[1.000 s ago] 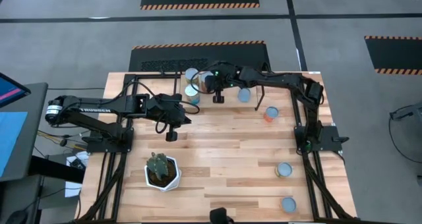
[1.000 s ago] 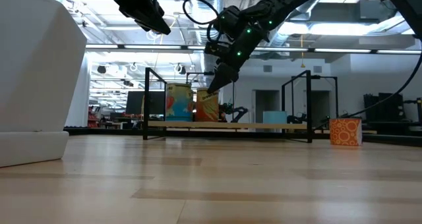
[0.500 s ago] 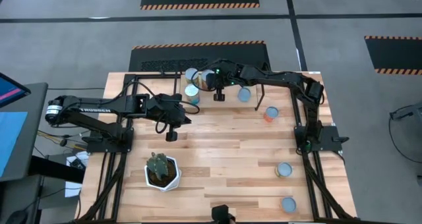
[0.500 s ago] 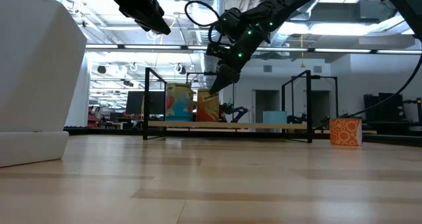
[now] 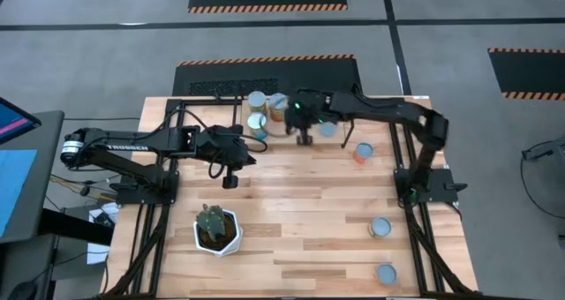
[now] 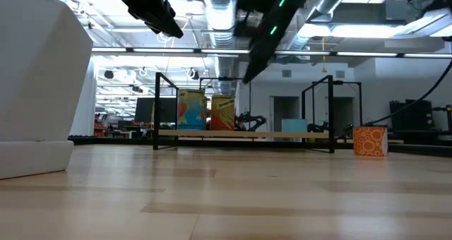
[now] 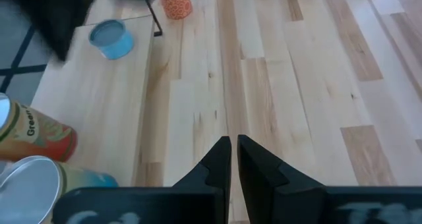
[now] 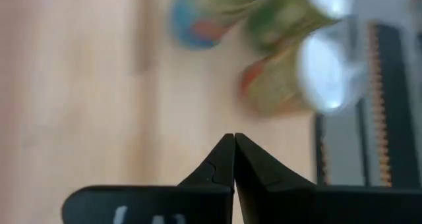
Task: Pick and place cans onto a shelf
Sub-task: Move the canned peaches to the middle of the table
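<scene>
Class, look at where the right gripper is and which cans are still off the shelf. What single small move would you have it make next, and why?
Probably swing the right gripper, empty with fingers shut, over to the orange can on the table and open. Three cans already stand at the shelf's left end; that loose can looks closest.

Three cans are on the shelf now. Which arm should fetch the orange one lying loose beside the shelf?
Right, probably. The right gripper hangs empty, jaws shut, by the shelf, close to the orange can. The left gripper is farther away.
</scene>
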